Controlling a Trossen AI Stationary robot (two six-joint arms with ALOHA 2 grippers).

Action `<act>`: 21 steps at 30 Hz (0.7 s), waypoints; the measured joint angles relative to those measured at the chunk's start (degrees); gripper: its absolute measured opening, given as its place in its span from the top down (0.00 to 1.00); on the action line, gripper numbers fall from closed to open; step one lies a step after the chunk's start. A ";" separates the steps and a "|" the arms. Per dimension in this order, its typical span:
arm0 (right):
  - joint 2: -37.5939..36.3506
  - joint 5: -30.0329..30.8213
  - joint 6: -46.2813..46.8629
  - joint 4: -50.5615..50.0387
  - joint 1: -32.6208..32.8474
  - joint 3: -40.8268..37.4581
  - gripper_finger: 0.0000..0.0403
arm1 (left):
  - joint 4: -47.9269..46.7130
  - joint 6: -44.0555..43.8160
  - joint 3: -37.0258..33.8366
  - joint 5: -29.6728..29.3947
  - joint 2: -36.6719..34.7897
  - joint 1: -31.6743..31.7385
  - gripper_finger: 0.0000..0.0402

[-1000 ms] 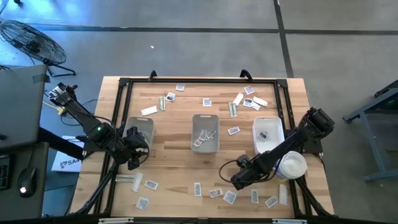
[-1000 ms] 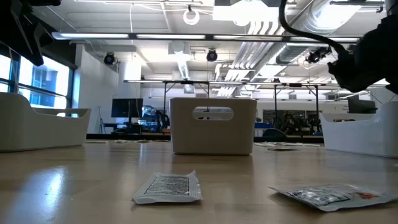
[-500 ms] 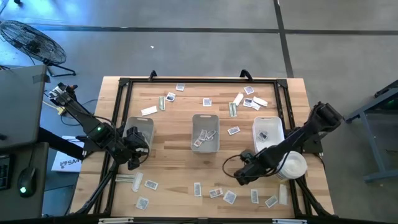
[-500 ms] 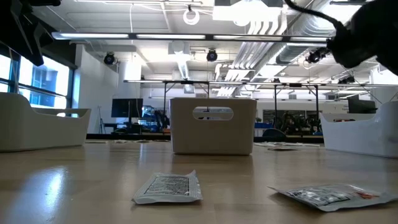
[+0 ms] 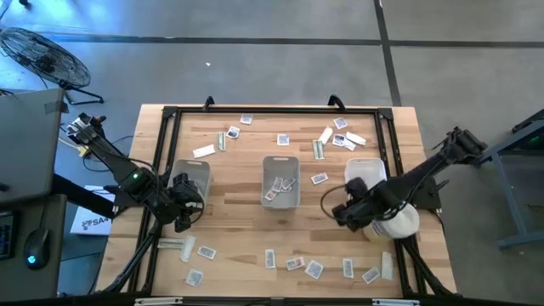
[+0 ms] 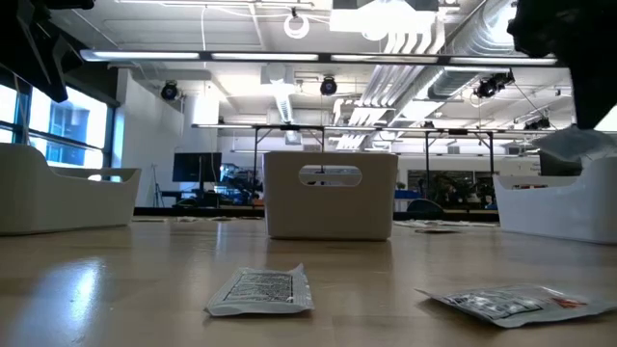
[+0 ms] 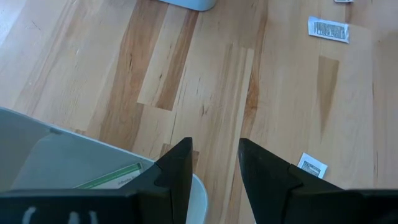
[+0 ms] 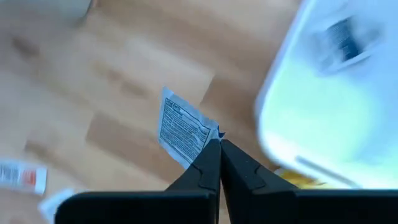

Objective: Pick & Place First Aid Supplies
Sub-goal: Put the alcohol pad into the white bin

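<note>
Now the right gripper [image 5: 347,212] is seen farther toward the white tray [image 5: 368,170] than a second ago, when it hung low over the packets along the near edge of the worktop [image 5: 238,225]. It is carried above the bare wood just beside the tray's near corner, next to the round white tub [image 5: 398,223]. In the right wrist view its fingers [image 8: 208,167] are pinched tight on the corner of a square white sachet [image 8: 181,129] with dark print, which hangs clear of the worktop. One packet [image 8: 344,38] is seen blurred inside the white tray.

In the low view the dark mass of the right arm is raised to the upper corner of the frame, higher than before.

The left gripper [image 5: 184,223] is unchanged from the earlier frames, held over the near end of the grey tray [image 5: 191,170]. Its fingers [image 7: 177,174] are parted with nothing between them, and a green-white strip [image 7: 111,179] is seen lying in the tray below.

The middle tray [image 5: 280,161] holds a few sachets, and the remaining packets [image 5: 293,263] are left scattered on the worktop along the near and far edges.
</note>
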 joint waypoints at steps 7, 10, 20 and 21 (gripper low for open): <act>-2.22 2.09 -4.72 -5.56 -6.65 0.00 1.00 | 0.00 0.00 0.00 0.00 0.00 -0.01 0.68; -2.22 2.03 -6.28 -9.78 -9.91 -0.06 1.00 | 0.00 0.01 0.00 0.00 0.02 0.00 0.68; -2.24 -1.90 -16.14 -11.94 -20.57 -7.58 1.00 | 0.00 -0.01 0.00 0.00 0.02 0.00 0.68; -2.24 -2.72 -17.07 -10.74 -21.44 -9.00 1.00 | 0.00 -0.01 0.00 0.00 0.02 0.00 0.68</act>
